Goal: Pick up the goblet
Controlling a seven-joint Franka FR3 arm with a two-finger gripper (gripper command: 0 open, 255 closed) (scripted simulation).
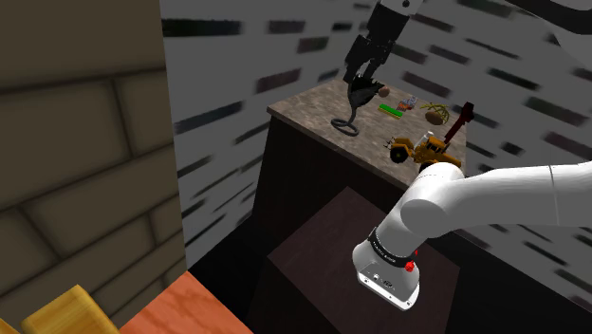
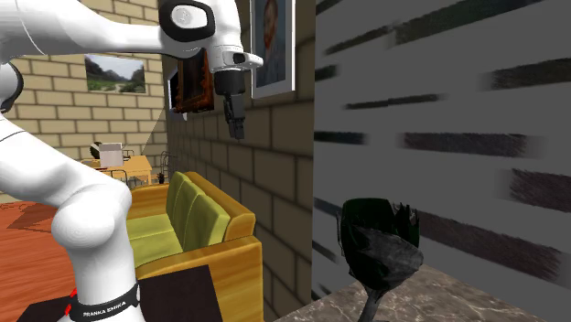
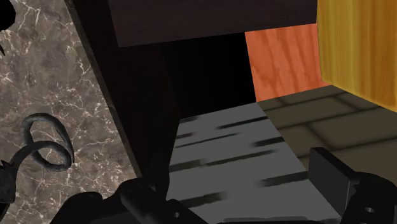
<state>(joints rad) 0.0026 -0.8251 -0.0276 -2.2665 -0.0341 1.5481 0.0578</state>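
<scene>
White with dark joints, the arm (image 1: pixel 479 194) rises from its dark stand (image 1: pixel 351 242) at the shoulder view's lower right and bends off to the right, out of the frame, the hand coming back in at the top. Past the stand comes a brown marbled tabletop (image 1: pixel 313 106) on a dark base. On its nearer end sits a yellow toy digger (image 1: pixel 424 149). Farther along lie a green strip (image 1: pixel 390 109) and a few small bits (too small to name). Farther still, by the tabletop's edge toward the shoulder view's left, is the goblet (image 1: pixel 361 95), dark grey and almost black. In the second exterior view the goblet (image 2: pixel 380 242) stands upright on its foot on the marble.

The black hand (image 1: pixel 360 81) hangs above the goblet, and in the second exterior view the hand (image 2: pixel 236 133) is clear of it, not touching. In the wrist view the hand (image 3: pixel 236 188) is spread, its two fingers well apart with nothing between them. There the goblet (image 3: pixel 48 143) shows its ring foot outside one finger, on the marble near the tabletop's edge. Behind everything runs a grey wall (image 1: pixel 493 57) streaked with dark dashes.
</scene>
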